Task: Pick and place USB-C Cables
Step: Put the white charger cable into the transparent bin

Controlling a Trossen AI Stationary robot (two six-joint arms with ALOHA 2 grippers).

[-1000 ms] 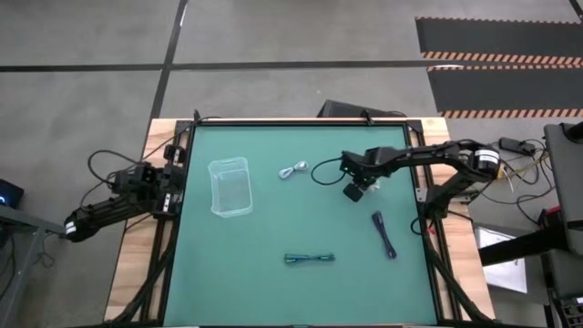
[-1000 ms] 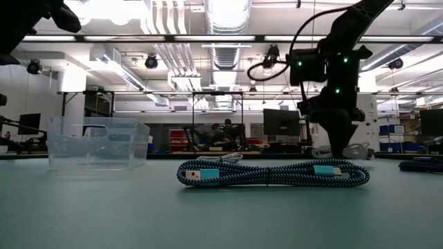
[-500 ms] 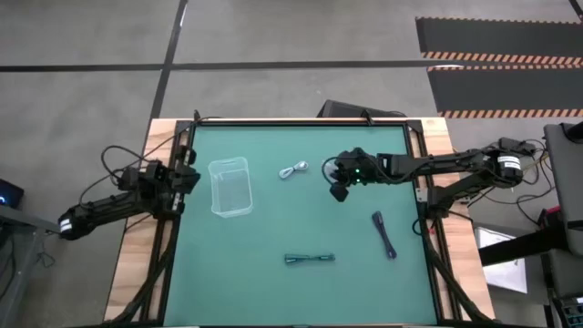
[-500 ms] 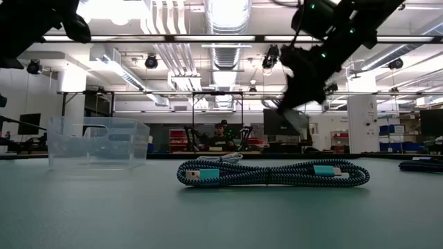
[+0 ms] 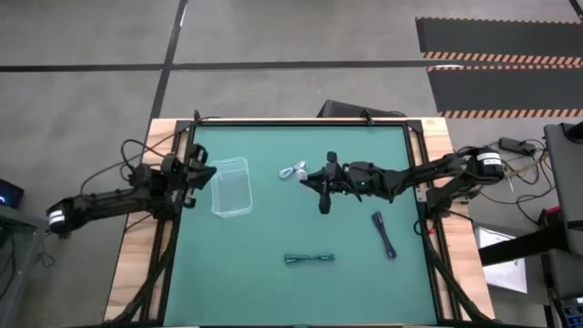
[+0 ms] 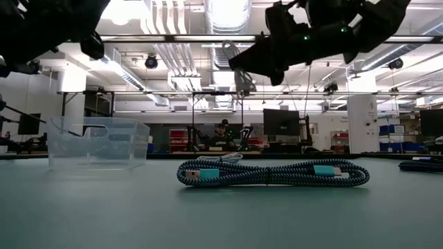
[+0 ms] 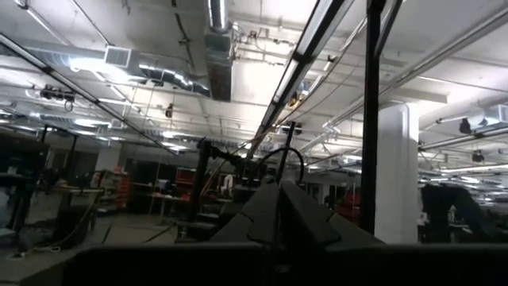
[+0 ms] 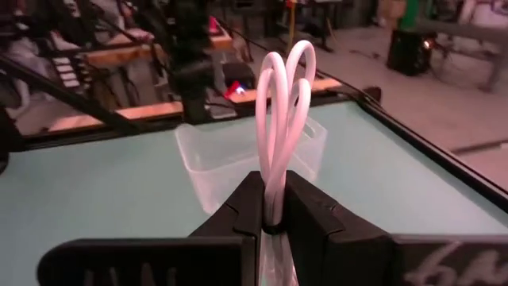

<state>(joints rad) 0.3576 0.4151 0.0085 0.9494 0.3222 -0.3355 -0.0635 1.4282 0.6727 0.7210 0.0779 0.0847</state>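
1. Gripping a white cable [image 8: 282, 131], the right gripper [image 8: 272, 208] has its fingers pinched together on the cable's lower end; the loops stand up out of the fingertips, centre of the right wrist view.
2. High view: right gripper [image 5: 325, 179] sits in mid-frame, above the green mat [image 5: 273, 228], arm reaching in from the right edge.
3. Second white cable [image 5: 292, 170] lies on the mat just left of that gripper, apart from it.
4. Clear bin [image 5: 231, 187] stands left of centre, further left than the loose white cable.
5. Dark cable [image 5: 309, 259] lies at lower centre; another dark cable [image 5: 383, 234] lies at lower right. Both well apart from the gripper.
6. Left gripper [image 5: 196, 170] is at the bin's left side, fingers together, nothing between them in the left wrist view.
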